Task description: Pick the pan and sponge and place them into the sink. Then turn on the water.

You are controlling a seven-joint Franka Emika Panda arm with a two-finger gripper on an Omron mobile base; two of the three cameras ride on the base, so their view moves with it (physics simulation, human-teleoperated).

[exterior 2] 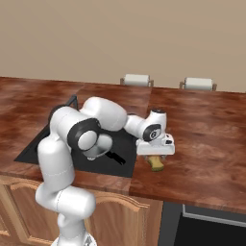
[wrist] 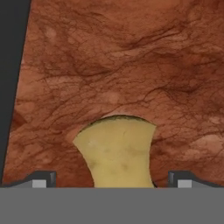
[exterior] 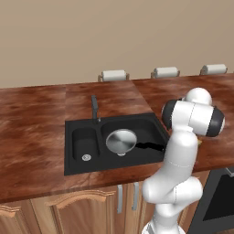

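Observation:
The silver pan (exterior: 121, 140) lies in the larger basin of the black sink (exterior: 72, 129), its black handle pointing right. On the wooden counter just right of the sink lies the yellow sponge (exterior 2: 155, 163), with my gripper (exterior 2: 154, 154) lowered right over it. In the hand view the sponge (wrist: 117, 153) sits between the two spread fingertips (wrist: 40, 179), and my gripper (wrist: 112, 183) is open around it without closing. The dark faucet (exterior: 94, 108) stands behind the sink, and no water runs from it.
The reddish wooden counter (exterior: 32, 137) runs around the sink. Three paper-towel-like white rolls (exterior: 114, 75) stand along its back edge. A dark oven front (exterior: 219, 201) sits below the counter at the right. My arm hides the sink's middle part in the right base view.

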